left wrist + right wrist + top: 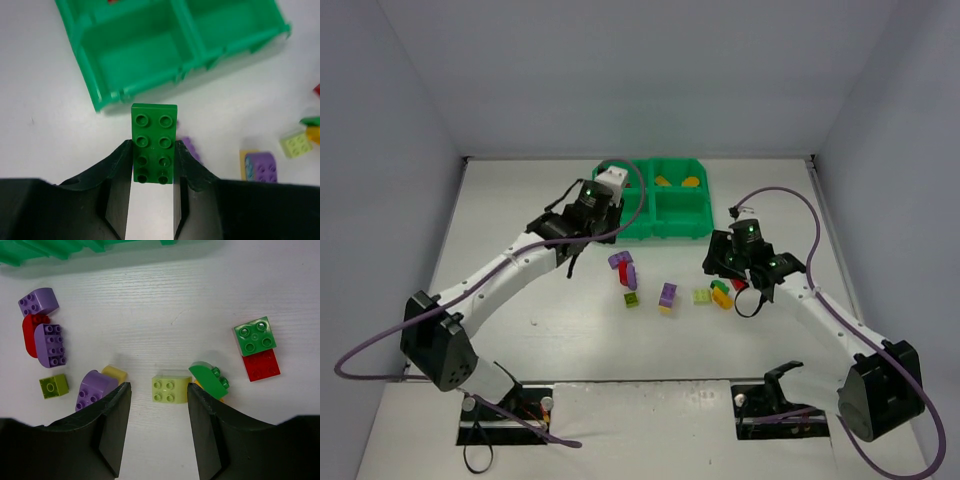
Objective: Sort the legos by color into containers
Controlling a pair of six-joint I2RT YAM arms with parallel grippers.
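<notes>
So at this point the left hand was closed narrow on a green brick, pinching its long sides with the studs facing the wrist cam. The brick stuck out past the fingertips toward the tray. It was just short of the tray's near wall, by the near-left compartment, and not in any compartment yet. From the top cam the tray sat at the far side of the desk, and two yellow bricks were in its far-right compartment. The right hand was well above the loose pile on the near side of the tray, below its right half, with its fingers apart and gripping nothing. A lime brick lay on the desk, in view between the fingertips, closer to the right finger, but not touching it. A curved green piece sat right beside that brick. Further from the tray's middle, a green square butted against a red square. Back toward the tray's left half were a purple block against a yellow one, a small olive cube, and a cluster of two purple pieces around a red one.
</notes>
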